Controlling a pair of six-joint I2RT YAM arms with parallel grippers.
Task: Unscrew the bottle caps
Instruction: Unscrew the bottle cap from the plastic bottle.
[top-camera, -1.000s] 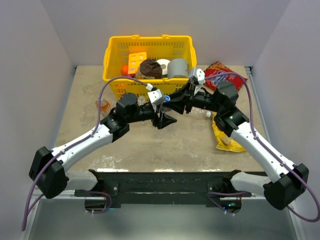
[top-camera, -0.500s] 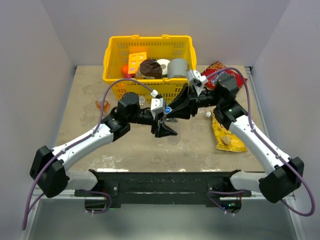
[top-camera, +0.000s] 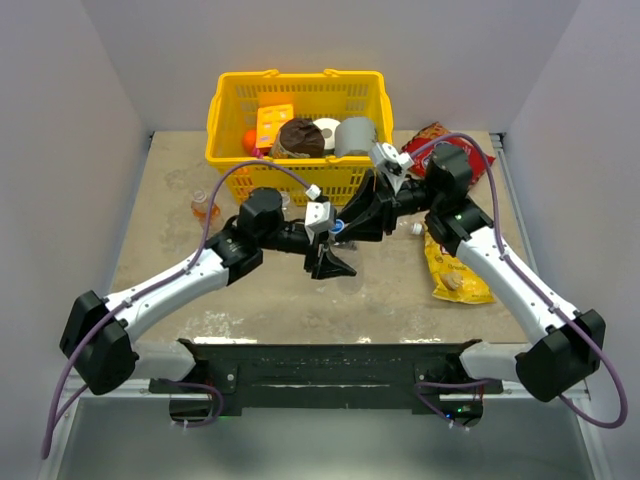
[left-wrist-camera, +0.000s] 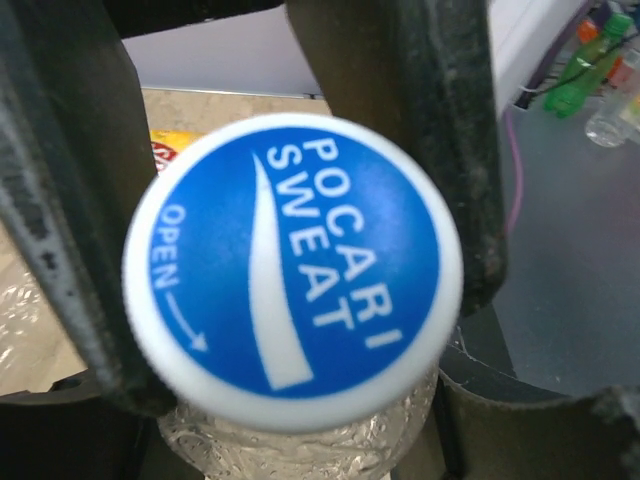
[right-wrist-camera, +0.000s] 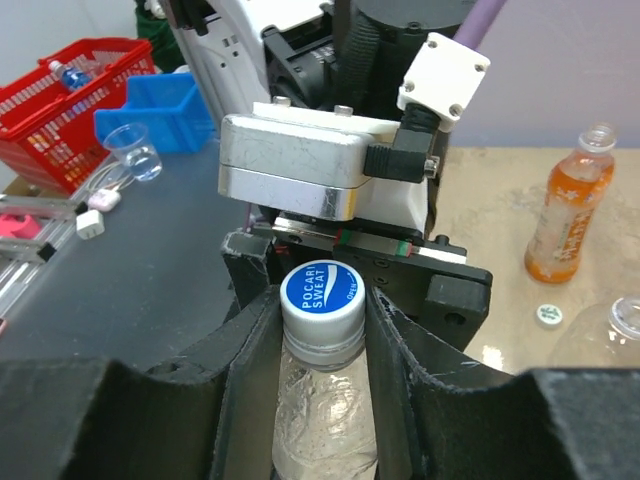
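Clear bottle (right-wrist-camera: 322, 420) between left fingers, cap (left-wrist-camera: 292, 270) between right fingers.

Clear crinkled plastic bottle (right-wrist-camera: 318, 420) runs off near bottom edge; second clear uncapped bottle (right-wrist-camera: 612, 335) cropped at right edge.

A blue-faced white cap (left-wrist-camera: 290, 270) sits on the crinkled clear bottle (right-wrist-camera: 322, 425); the orange bottle (right-wrist-camera: 565, 215) stands upright, uncapped.

The beige table (top-camera: 165, 180) carries a yellow basket (top-camera: 226, 118), an orange-drink bottle (top-camera: 205, 208), a red snack packet (top-camera: 431, 146) and a yellow bag (top-camera: 452, 276).
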